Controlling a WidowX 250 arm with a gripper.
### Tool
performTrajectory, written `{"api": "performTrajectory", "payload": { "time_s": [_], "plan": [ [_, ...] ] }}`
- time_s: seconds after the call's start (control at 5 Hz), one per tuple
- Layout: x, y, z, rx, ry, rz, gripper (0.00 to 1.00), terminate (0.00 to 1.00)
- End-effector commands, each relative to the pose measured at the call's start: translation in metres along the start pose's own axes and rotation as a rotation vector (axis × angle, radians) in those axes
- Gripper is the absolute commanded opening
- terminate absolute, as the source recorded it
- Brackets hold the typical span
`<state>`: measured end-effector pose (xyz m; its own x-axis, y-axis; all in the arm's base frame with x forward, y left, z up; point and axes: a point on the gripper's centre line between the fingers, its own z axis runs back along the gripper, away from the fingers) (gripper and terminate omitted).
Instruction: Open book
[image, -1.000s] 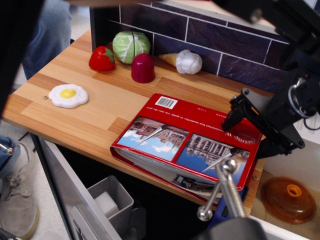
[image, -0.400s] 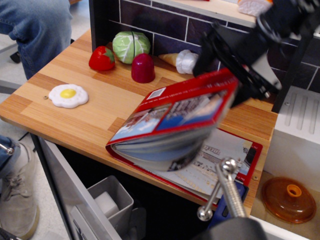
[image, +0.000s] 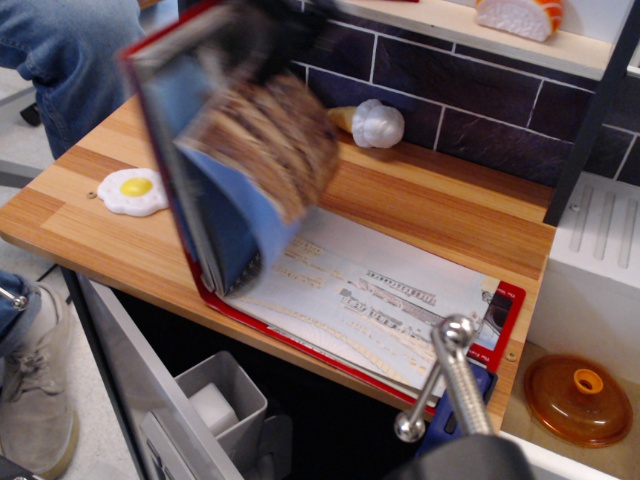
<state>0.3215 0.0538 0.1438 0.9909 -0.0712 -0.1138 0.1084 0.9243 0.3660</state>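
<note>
Since the earlier frame the front cover and a thick sheaf of pages of the large, thick, glossy red book (image: 370, 300) have swung from a low slant to nearly upright, standing tall at the left end of the book, and the dark robot gripper (image: 262, 30) has travelled from the upper right across to the top left. That gripper is now only a dark smear at the raised cover's top edge, cut by the frame; whether it is clamping the cover or standing spread cannot be told. Motion blur spoils the lifted part: its photo side reads as blue and brown patches, nothing more.

Below and to the right of the gripper, the white printed pages (image: 372, 290) lie flat on the light wooden counter (image: 450, 205), the red back cover showing as a rim around them. Pale map-like drawings with small buildings run across the pages, too soft to read. Right of the gripper, by the dark tiled wall, lies a toy ice cream, a white scoop with a tan cone partly hidden behind the cover. Down and left of the gripper rests a toy fried egg (image: 133, 190). A shiny metal clamp handle (image: 448, 375) crosses the book's near right corner.
</note>
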Motion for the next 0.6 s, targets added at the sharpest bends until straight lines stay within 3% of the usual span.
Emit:
{"api": "performTrajectory", "payload": {
  "time_s": [0.0, 0.2, 0.4],
  "plan": [
    [-0.014, 0.082, -0.005, 0.058, -0.077, -0.019, 1.00, 0.00],
    [-0.012, 0.109, -0.003, 0.068, -0.085, 0.061, 1.00, 0.00],
    [-0.020, 0.104, -0.002, -0.009, -0.073, 0.058, 1.00, 1.00]
  ]
}}
